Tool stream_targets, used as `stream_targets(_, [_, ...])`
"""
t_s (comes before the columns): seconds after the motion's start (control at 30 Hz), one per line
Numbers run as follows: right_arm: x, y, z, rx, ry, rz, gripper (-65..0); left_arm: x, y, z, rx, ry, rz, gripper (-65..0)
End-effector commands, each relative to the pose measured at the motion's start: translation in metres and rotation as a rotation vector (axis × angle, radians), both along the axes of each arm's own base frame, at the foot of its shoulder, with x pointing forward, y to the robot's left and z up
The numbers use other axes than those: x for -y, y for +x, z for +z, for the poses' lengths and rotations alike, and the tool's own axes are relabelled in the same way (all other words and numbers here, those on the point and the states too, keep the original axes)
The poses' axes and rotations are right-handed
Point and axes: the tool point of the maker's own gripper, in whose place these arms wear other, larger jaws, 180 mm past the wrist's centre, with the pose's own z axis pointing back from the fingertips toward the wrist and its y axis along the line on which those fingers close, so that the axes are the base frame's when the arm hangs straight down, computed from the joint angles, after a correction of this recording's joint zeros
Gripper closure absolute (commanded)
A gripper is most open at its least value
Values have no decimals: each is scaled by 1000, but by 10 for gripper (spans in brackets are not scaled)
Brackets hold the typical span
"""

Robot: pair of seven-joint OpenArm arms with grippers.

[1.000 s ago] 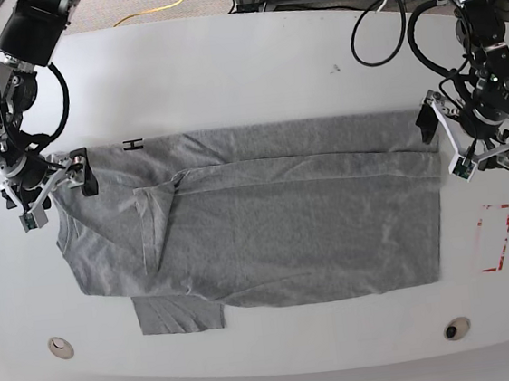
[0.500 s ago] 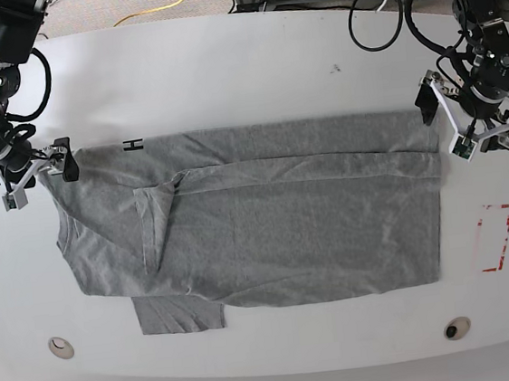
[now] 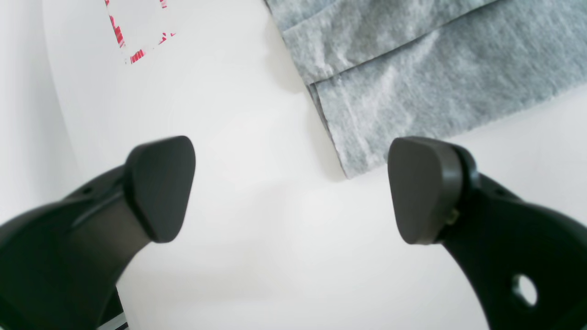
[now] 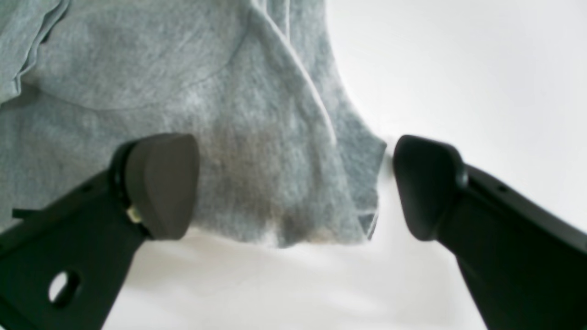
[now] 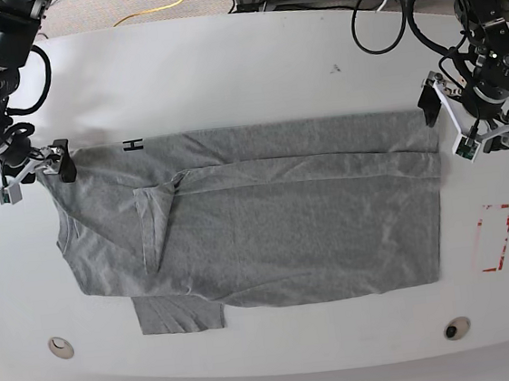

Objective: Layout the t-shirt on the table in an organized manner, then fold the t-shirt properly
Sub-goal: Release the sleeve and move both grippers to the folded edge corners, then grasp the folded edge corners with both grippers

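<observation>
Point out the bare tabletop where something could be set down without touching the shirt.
Widest free patch: the table strip behind the t-shirt, between the two arms. A narrower band runs along the front edge between the two grommets. Crowded: the shirt's far corners, where the left gripper and right gripper hover, and the red tape rectangle.

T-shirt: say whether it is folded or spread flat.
Partly folded. The t-shirt has its top strip turned down over the body, one sleeve tucked in, another sticking out below.
</observation>
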Motion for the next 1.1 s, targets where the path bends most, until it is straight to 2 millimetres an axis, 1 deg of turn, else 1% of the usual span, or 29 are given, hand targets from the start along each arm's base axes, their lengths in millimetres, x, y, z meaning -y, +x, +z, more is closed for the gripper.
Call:
stream_targets(0.0, [7, 9, 14, 42, -13, -1, -650, -1, 7, 13, 45, 13, -11, -650])
stream_targets(0.03, [7, 9, 14, 42, -11, -1, -650, -2, 7, 13, 43, 14, -10, -650])
stream_targets(0.1, [6, 9, 13, 43, -8, -2, -580, -1, 7, 13, 44, 14, -12, -650])
stream_targets(0.17, [6, 9, 13, 43, -8, -2, -472, -1, 7, 14, 45, 14, -11, -650])
stream_targets(0.2, [6, 9, 13, 43, -8, -2, -442, -2, 7, 14, 45, 14, -9, -650])
stream_targets(0.23, [6, 9, 13, 42, -8, -1, -350, -2, 8, 15, 49, 15, -8, -650])
stream_targets(0.33, [6, 9, 13, 43, -7, -2, -181, -3, 8, 15, 49, 15, -6, -650])
stream_targets(0.4, [5, 9, 13, 43, -5, -2, -87, -4, 8, 15, 50, 15, -4, -650])
stream_targets(0.43, [3, 9, 11, 42, -2, -1, -62, -4, 8, 15, 48, 14, -4, -650])
stream_targets(0.5, [1, 8, 10, 40, 2, 0, -49, -4, 8, 13, 45, 12, -2, -650])
stream_targets(0.63, [-1, 8, 9, 40, 6, 0, -65, -5, 7, 9, 33, 7, 3, -650])
stream_targets(0.8, [-2, 8, 8, 39, 10, 0, -67, -1, 7, -5, 8, -35, 20, -650])
stream_targets(1.0, [-3, 8, 8, 40, 13, -1, -67, -3, 5, -27, -42, -80, 47, -650])
stream_targets(1.07, [-3, 8, 8, 41, 12, 0, -67, 0, 6, -31, -35, -99, 41, -650])
